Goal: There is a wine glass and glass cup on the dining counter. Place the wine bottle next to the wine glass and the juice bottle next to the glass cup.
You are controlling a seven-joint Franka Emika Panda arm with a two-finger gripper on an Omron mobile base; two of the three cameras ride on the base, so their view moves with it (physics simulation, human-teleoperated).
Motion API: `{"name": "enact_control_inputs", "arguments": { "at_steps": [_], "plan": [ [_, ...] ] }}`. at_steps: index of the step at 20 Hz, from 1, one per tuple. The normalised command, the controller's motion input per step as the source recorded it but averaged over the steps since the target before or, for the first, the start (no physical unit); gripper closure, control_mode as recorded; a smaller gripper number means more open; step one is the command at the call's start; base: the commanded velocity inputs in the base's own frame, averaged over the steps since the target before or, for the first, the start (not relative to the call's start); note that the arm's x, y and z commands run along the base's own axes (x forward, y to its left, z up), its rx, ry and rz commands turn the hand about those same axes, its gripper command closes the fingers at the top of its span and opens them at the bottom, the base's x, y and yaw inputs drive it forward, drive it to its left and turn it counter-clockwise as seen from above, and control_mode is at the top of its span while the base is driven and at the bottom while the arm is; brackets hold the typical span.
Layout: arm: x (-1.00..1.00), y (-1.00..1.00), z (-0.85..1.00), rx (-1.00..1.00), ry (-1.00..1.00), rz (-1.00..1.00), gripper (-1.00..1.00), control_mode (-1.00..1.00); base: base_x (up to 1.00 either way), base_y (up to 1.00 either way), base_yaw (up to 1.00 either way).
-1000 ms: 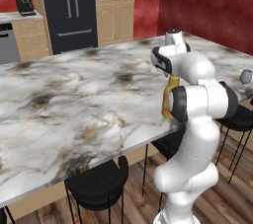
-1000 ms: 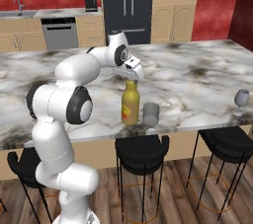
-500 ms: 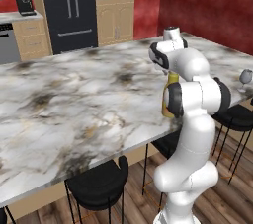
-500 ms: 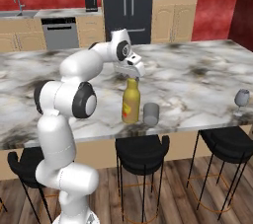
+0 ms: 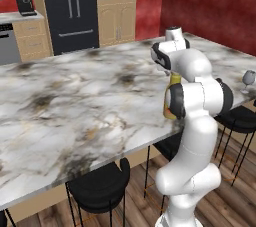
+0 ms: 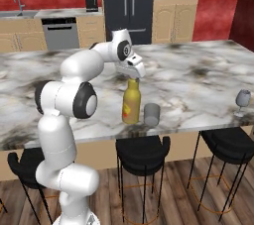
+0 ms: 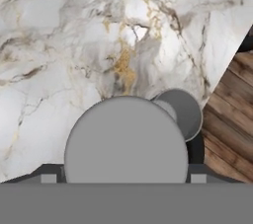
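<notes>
My jaws [image 6: 135, 74] hang wide apart just above the juice bottle [image 6: 131, 102], not gripping. Bottle upright on the marble surface [image 6: 198, 78] nr the near edge, glass cup [image 6: 152, 114] just right of it. Wine glass [image 6: 242, 99] far right, well apart.

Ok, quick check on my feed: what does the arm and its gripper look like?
The arm is glossy white, built of rounded tube-like segments with dark round caps at the joints. It rises from a bulbous white pedestal. The gripper is a white block with grey underside. No cables or markings visible.
</notes>
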Motion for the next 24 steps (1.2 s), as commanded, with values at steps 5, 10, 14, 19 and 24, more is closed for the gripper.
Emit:
{"name": "enact_control_inputs", "arguments": {
  "at_steps": [5, 10, 14, 19, 24],
  "plan": [
    [-0.27, 0.0, -0.36, -0.05, 0.0, -0.06, 1.0, -1.0, 0.0, 0.0, 0.0],
    [-0.23, 0.01, -0.38, -0.06, -0.01, -0.07, 1.0, -1.0, 0.0, 0.0, 0.0],
    [-0.15, 0.0, -0.35, -0.06, 0.0, -0.08, 1.0, -1.0, 0.0, 0.0, 0.0],
    [-0.25, 0.0, -0.41, -0.06, 0.0, -0.06, -1.0, -1.0, 0.0, 0.0, 0.0],
    [-0.23, -0.01, -0.37, -0.03, 0.0, -0.06, -1.0, -1.0, 0.0, 0.0, 0.0]
  ]
}}
